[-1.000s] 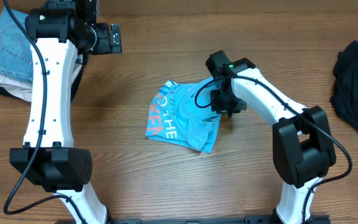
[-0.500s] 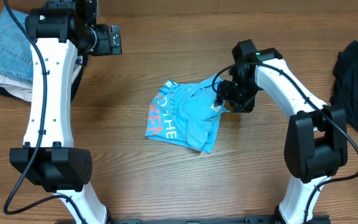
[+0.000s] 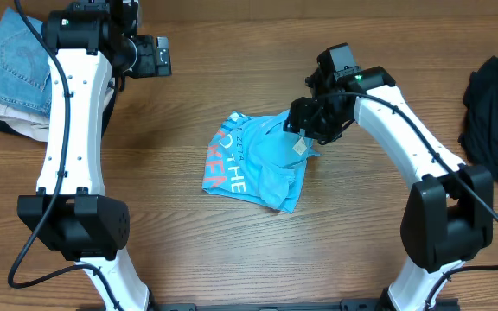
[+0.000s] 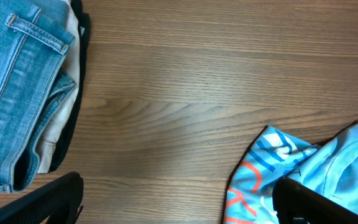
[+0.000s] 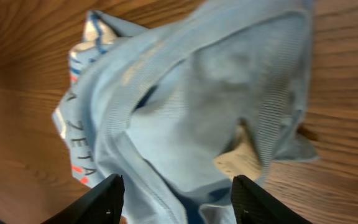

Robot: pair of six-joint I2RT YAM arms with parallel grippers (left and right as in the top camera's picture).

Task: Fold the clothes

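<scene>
The sky-blue T-shirt [image 3: 258, 164] lies crumpled in the middle of the wooden table, with white and red lettering showing on its left part. My right gripper [image 3: 305, 119] hovers over the shirt's upper right edge. In the right wrist view its fingers [image 5: 176, 199] are open, with the shirt's collar [image 5: 197, 93] and a beige label below them. My left gripper [image 3: 154, 56] is at the back left, away from the shirt. In the left wrist view it [image 4: 176, 199] is open and empty above bare wood, with the shirt [image 4: 309, 168] at the lower right.
A stack with folded blue jeans [image 3: 3, 60] on top lies at the back left corner, also in the left wrist view [image 4: 17, 81]. A dark crumpled garment [image 3: 495, 121] lies at the right edge.
My right gripper has moved from on the shirt's right side outward, then risen over its upper right edge. The collar and label now show. The left arm has hardly moved.
</scene>
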